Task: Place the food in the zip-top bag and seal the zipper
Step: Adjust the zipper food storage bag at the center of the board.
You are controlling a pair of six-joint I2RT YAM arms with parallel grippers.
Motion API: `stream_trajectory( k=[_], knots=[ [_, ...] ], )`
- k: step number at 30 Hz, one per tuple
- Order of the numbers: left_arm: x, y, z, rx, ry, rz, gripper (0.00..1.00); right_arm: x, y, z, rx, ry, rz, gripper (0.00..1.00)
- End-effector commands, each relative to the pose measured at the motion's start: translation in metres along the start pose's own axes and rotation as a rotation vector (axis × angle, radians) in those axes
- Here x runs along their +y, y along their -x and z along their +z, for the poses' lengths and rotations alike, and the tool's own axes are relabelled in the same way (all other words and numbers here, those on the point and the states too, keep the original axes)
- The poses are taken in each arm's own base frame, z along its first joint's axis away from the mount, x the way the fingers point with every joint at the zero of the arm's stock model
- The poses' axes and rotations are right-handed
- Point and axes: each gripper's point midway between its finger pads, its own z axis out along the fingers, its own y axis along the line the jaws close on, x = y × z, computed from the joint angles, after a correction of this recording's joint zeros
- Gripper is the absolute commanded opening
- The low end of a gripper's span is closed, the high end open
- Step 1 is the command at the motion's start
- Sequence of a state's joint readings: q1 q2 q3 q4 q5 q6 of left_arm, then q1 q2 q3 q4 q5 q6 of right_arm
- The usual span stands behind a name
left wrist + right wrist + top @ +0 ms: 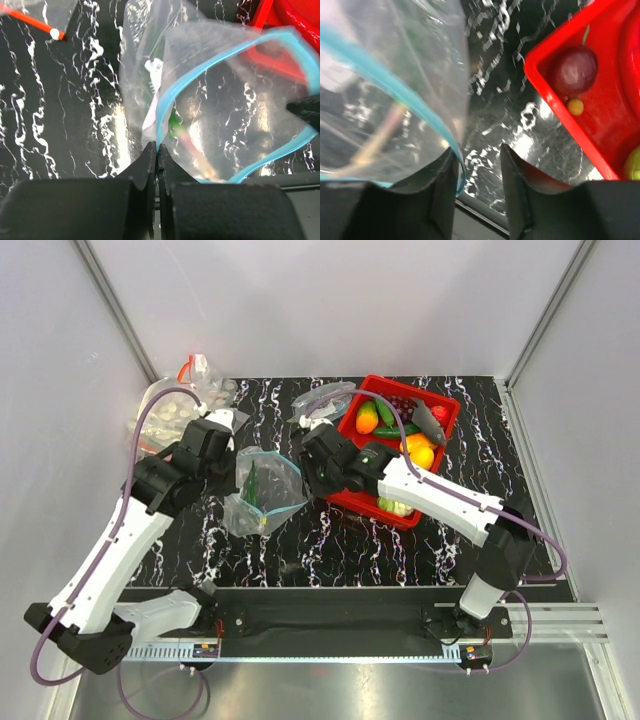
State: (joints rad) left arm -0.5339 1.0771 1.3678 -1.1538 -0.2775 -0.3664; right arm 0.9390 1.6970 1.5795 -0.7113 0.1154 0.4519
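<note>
The clear zip-top bag (pixel 265 490) hangs with its mouth held wide between my two grippers. My left gripper (pixel 236 473) is shut on the teal zipper strip (pixel 161 107), pinching it at the fingertips (pixel 157 150). My right gripper (pixel 305 475) is open; the zipper strip (pixel 395 85) runs against its left finger, inside the gap (pixel 477 155). Inside the bag a dark green piece (pixel 252 483) shows, and a blurred long reddish piece (pixel 194 150) beside something green. More toy food lies in the red basket (pixel 440 400).
The red basket stands just right of the bag, its corner (pixel 535 65) close to my right fingers, holding a dark red round fruit (pixel 575 70). Another clear bag of white round pieces (pixel 175 412) lies at the back left. The black marbled table (pixel 330 540) is bounded by white walls.
</note>
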Motion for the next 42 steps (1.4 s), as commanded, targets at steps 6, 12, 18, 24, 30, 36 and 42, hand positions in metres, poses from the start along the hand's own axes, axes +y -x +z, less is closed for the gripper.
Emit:
stream_trajectory(
  k=[6,12,18,24,30,36,42],
  knots=[
    [-0.025,0.024,0.014,-0.054,-0.097,0.047,0.01,-0.046,0.034,-0.032,-0.138,-0.057,0.002,0.63],
    [-0.015,0.030,0.030,-0.084,-0.027,0.064,0.01,-0.088,0.054,-0.041,-0.254,-0.048,0.078,0.91],
    [-0.010,0.033,0.048,-0.118,0.005,0.034,0.00,-0.106,0.049,-0.029,-0.221,-0.020,0.099,0.85],
    [0.005,0.039,0.062,-0.147,0.030,-0.012,0.00,-0.067,0.039,-0.034,-0.234,0.256,0.008,1.00],
    [0.008,0.050,0.060,-0.168,0.047,-0.012,0.01,-0.043,0.043,-0.057,-0.251,0.389,-0.035,1.00],
    [0.046,0.055,0.051,-0.206,0.173,-0.095,0.04,-0.042,0.042,-0.069,-0.270,0.409,-0.038,1.00],
    [0.025,0.064,0.047,-0.210,0.047,-0.092,0.02,-0.032,0.043,-0.080,-0.269,0.463,-0.030,1.00]
  ],
)
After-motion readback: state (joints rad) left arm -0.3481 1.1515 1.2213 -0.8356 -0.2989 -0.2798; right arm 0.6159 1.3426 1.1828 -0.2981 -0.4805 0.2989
